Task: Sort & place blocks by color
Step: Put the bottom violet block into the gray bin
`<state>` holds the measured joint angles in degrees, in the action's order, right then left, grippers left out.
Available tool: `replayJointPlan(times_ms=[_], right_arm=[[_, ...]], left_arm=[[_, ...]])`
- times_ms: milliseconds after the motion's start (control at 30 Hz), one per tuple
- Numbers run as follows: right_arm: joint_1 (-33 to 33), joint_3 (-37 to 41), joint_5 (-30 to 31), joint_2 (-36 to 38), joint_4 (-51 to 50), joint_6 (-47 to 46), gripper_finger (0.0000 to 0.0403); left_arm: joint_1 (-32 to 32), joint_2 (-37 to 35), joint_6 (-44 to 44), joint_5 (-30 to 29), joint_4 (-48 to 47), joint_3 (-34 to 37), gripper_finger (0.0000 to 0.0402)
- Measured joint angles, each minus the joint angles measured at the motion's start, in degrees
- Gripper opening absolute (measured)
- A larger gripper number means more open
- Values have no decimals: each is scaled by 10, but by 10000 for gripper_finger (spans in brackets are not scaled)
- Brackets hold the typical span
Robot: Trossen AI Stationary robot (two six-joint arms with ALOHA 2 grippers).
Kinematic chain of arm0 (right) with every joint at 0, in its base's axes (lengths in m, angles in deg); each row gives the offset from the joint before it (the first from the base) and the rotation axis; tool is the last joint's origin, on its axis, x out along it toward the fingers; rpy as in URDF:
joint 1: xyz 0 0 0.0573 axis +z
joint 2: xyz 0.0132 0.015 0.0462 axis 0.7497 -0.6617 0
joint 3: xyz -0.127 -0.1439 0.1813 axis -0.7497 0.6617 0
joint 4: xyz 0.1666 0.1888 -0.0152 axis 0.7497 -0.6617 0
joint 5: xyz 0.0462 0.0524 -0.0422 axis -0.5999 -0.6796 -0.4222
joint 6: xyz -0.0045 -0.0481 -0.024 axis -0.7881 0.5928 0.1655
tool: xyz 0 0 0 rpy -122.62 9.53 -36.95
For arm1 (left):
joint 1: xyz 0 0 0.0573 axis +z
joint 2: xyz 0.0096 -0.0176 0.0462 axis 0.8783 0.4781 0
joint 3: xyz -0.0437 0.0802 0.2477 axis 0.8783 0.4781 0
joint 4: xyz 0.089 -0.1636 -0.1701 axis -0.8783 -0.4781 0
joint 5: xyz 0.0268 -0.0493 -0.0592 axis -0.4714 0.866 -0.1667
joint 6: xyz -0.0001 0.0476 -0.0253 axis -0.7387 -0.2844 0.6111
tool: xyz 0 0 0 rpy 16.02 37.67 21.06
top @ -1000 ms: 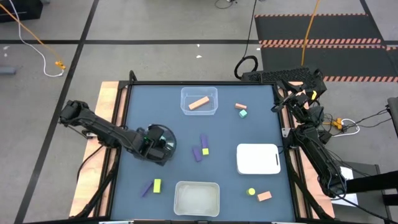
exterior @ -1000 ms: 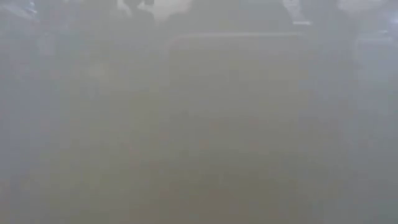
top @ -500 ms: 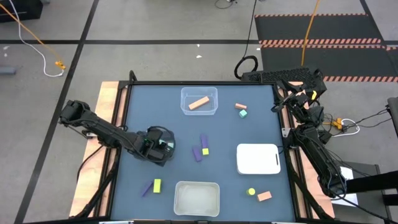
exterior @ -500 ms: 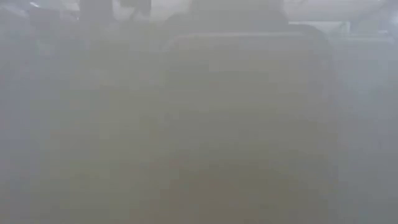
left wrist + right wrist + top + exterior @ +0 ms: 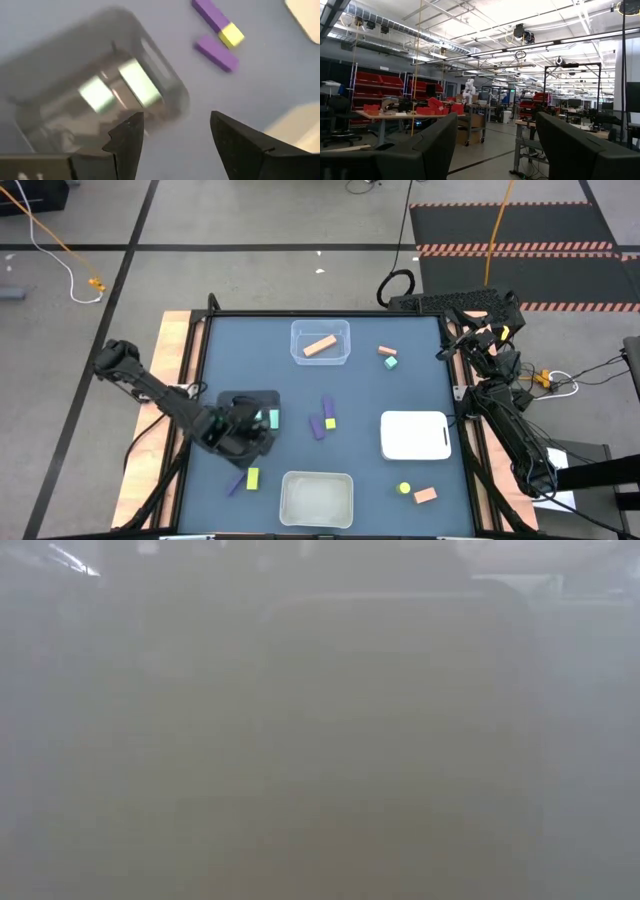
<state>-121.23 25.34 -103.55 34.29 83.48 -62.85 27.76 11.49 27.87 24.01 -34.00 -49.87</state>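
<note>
My left gripper (image 5: 172, 125) is open and hovers over the near right corner of a dark see-through container (image 5: 75, 75), which holds two teal blocks (image 5: 140, 82). In the high view the left gripper (image 5: 238, 438) sits at the near edge of that container (image 5: 255, 405). Two purple bars and a yellow cube (image 5: 325, 420) lie on the blue table to its right. A purple bar and a yellow-green block (image 5: 246, 478) lie nearer the front. An orange bar (image 5: 320, 346) rests in a clear tub. My right gripper (image 5: 495, 145) is open, parked off the table's right edge and facing the room.
An orange and a teal block (image 5: 389, 357) lie far right. A yellow-green round piece (image 5: 404, 489) and an orange block (image 5: 425, 495) lie near right. A white container (image 5: 415, 435) and a clear near tray (image 5: 317, 498) stand on the table. The low view shows only haze.
My left gripper has drawn back from over the dark container toward the table's near edge and slightly left, uncovering the container and the teal blocks in it. The right arm has stayed still.
</note>
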Motion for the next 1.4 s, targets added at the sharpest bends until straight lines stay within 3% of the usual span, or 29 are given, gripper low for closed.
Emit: replayJointPlan(times_ms=[200, 367, 467, 633, 1100, 1400], right_arm=[[0, 0, 0, 0, 0, 0, 263], [0, 0, 0, 0, 0, 0, 263], [0, 0, 0, 0, 0, 0, 263], [0, 0, 0, 0, 0, 0, 263], [0, 0, 0, 0, 0, 0, 263], [0, 0, 0, 0, 0, 0, 263]], left_arm=[[-83, 6, 157, 16, 1, 1, 227], [-137, 46, 300, 108, 22, 4, 227], [-161, 80, 358, 147, 55, 4, 227], [-181, 132, 415, 163, 93, 4, 227], [-186, 192, 426, 240, 67, 5, 227], [-180, 234, 378, 248, 70, 5, 227]])
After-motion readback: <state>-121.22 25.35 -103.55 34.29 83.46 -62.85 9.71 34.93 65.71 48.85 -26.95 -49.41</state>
